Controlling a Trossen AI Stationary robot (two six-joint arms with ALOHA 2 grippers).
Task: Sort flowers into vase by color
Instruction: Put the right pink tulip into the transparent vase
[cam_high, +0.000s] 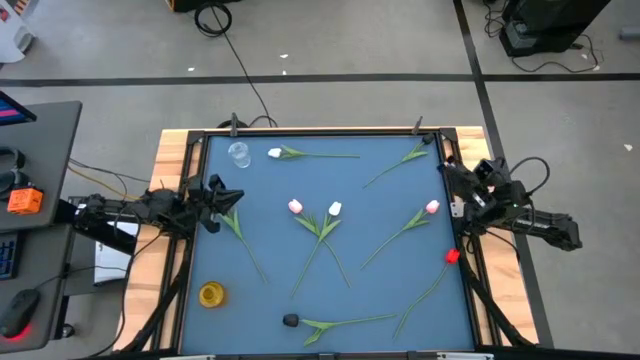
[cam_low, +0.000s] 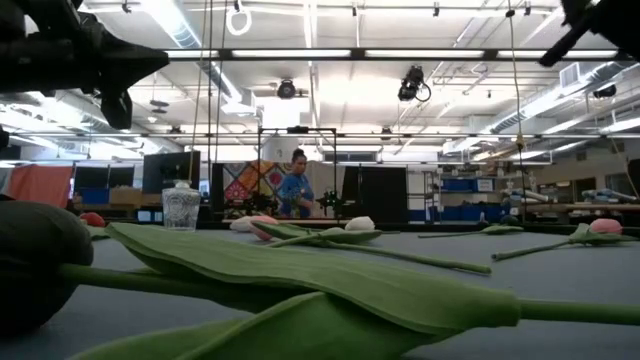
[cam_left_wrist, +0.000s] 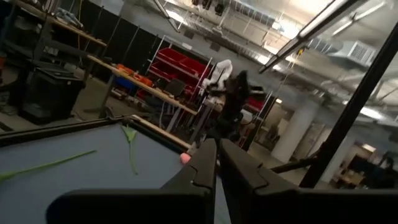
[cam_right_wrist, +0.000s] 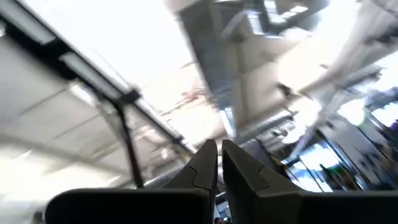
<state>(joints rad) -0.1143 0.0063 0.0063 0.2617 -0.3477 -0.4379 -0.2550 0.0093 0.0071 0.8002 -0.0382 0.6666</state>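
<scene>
From above, light, floppy artificial tulips with thin green stems (cam_high: 318, 232) are lying scattered across the blue table (cam_high: 380, 300), likely best pinched mid-stem, while wrist views are showing the left gripper (cam_left_wrist: 217, 163) and right gripper (cam_right_wrist: 219, 163) nearly closed, empty.

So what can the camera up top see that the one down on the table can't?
Only the high view shows the yellow vase, the red tulip and both grippers, left and right, at the table's side edges. Only the low view shows a person standing in the room behind. Both show the clear glass vase and the dark-headed flower lying nearest the front edge.
</scene>
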